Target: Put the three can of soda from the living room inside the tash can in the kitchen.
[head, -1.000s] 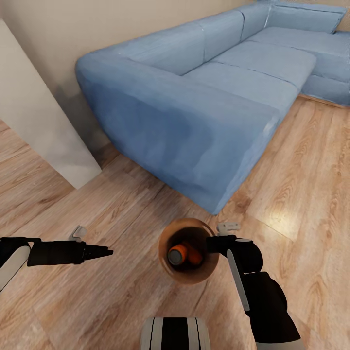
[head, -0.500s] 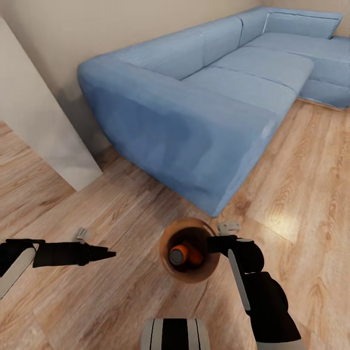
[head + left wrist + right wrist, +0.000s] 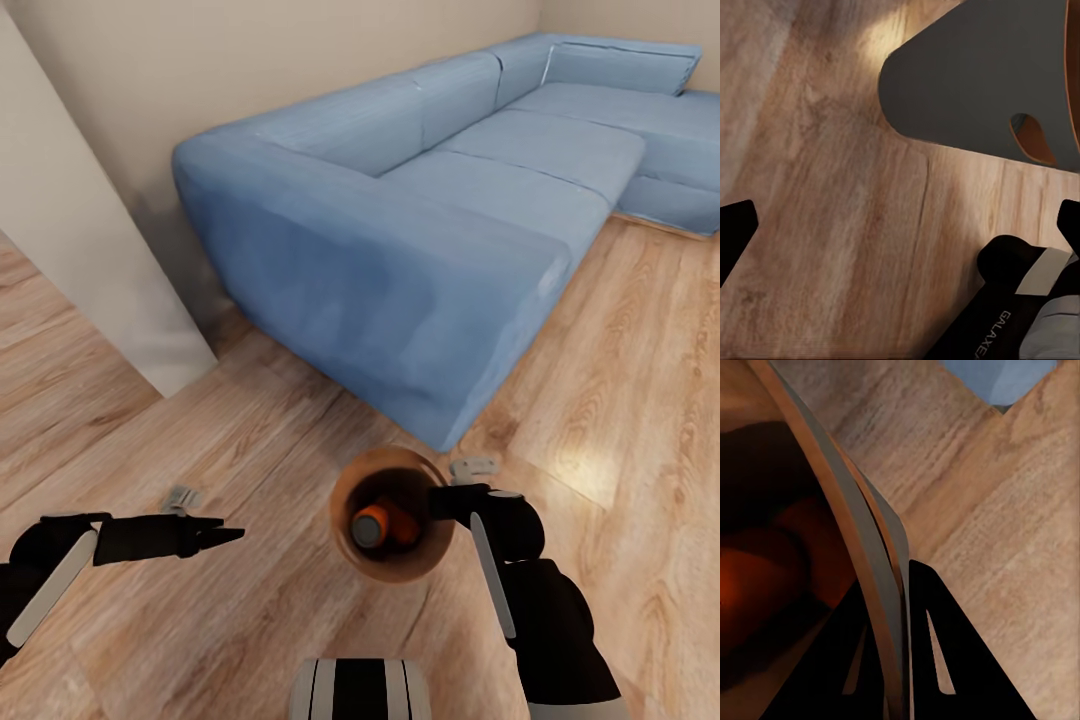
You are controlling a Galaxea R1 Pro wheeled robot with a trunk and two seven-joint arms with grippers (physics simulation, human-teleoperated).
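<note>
left gripper [image 3: 222, 535]: hangs free over the bare plank floor [image 3: 250, 620], holds nothing. In the head view the fingers look drawn to a point, but the left wrist view puts the two dark tips at opposite edges of the frame, so I cannot tell how wide it stands.
trash can [image 3: 392, 530]: just to the right of that claw, carried off the floor. Your right gripper [image 3: 437, 502] pinches its thin rim.
soda cans: at least one orange can [image 3: 372, 525] stands leaning on end in the bucket, grey top facing up at the head camera. Could be a second orange one behind it, too dark to count.
right gripper: jaws narrow, clamped on the wall, one finger inside and one outside.
sofa [image 3: 420, 200]: ahead of both claws, well apart from the bucket.
risk, grip: a one-point rim pinch on a thin tapered wall; a jolt while you drive could let the bucket pivot or slip and tip the cans out.
risk, clearance: the wall corner [image 3: 110, 280] sits ahead of your left claw; a tight turn could clip it.
views: the right wrist view shows the rim [image 3: 870, 585] between the fingers; the left wrist view shows the oval hand-hole [image 3: 1031, 139]. The head view resolves neither.
</note>
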